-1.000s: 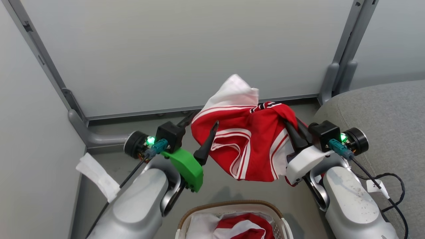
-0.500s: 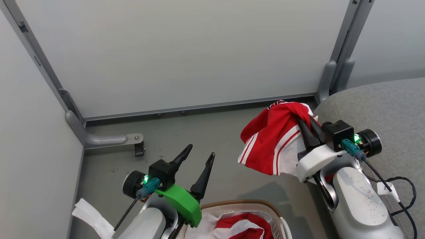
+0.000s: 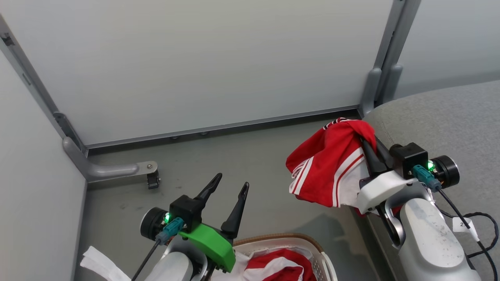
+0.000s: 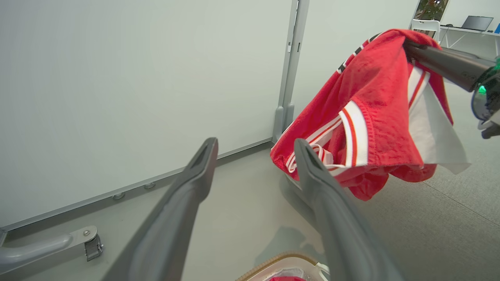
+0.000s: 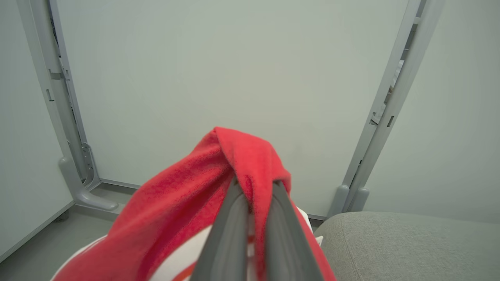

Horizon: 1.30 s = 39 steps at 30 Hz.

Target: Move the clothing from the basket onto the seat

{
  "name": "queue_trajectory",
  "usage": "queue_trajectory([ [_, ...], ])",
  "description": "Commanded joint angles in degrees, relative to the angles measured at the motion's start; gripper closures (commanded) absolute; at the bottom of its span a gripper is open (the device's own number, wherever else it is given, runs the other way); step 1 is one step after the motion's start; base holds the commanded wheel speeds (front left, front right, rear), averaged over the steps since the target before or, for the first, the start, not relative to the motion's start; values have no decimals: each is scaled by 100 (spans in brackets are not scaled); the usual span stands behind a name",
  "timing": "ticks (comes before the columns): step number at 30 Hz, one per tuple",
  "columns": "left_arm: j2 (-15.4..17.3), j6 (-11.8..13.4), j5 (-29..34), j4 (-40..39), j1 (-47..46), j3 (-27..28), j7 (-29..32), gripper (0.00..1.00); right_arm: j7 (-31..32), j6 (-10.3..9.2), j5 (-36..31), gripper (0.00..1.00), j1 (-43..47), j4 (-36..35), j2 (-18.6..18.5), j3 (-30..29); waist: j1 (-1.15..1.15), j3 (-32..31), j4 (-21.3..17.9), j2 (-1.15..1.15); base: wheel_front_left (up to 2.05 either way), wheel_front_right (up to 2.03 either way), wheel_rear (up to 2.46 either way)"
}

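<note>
clothing (image 3: 332,160) hanging lengthwise downward from right gripper (image 3: 369,140) clamped on it, left gripper (image 3: 232,180) spread wide

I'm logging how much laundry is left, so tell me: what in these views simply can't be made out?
- Basket, head view: cut off by the bottom edge and part-covered by the left arm, so the garments inside can't be counted.
- Held garment, head view: the dark lettering is folded over at its top, unreadable.
- Right gripper, right wrist view: fingertips buried in red fabric.
- Cable tag, head view: too small to read.
</note>
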Motion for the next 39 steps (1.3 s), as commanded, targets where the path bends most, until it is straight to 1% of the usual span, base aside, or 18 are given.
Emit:
queue_trajectory([
  [1,-35,-14,71,-46,102,26,-5,0,-6,-6,-50,100,91,-52,-23,-49,0,52,-197,0,0,0,0],
  [5,-60,-21,124,-121,138,103,-5,0,-6,-6,-122,100,45,-141,-26,-148,0,146,-606,0,0,0,0],
  [10,-86,-21,173,-243,176,153,-4,0,-6,-7,-174,100,-49,-217,-65,-143,0,264,-1288,0,0,0,0],
  [14,-106,-22,165,-262,171,145,-4,0,-6,-6,-197,100,-70,-256,-114,-177,0,331,-1758,0,0,0,0],
  [18,-127,-22,137,-263,179,86,-4,0,-6,-6,-191,100,-29,-303,-171,-257,0,382,-2148,0,0,0,0],
  [22,-134,-23,119,-264,152,33,-5,0,-6,-6,-171,100,53,-365,-209,-363,0,439,-2429,0,0,0,0],
  [27,-142,-23,96,-283,81,-48,-5,0,-6,-6,-158,100,93,-415,-201,-516,0,498,-2670,0,0,0,0],
  [30,-141,-23,112,-280,34,-71,-4,0,-6,-6,-141,100,93,-423,-204,-536,0,538,-2737,0,0,0,0],
  [34,-142,-24,126,-283,-21,-169,-4,0,-6,-6,-138,100,39,-409,-232,-587,0,629,-2728,0,0,0,0],
  [39,-69,-24,110,-357,-129,-298,-4,0,-7,-6,-190,100,-349,-400,-414,-715,0,854,-2599,0,0,0,0],
])
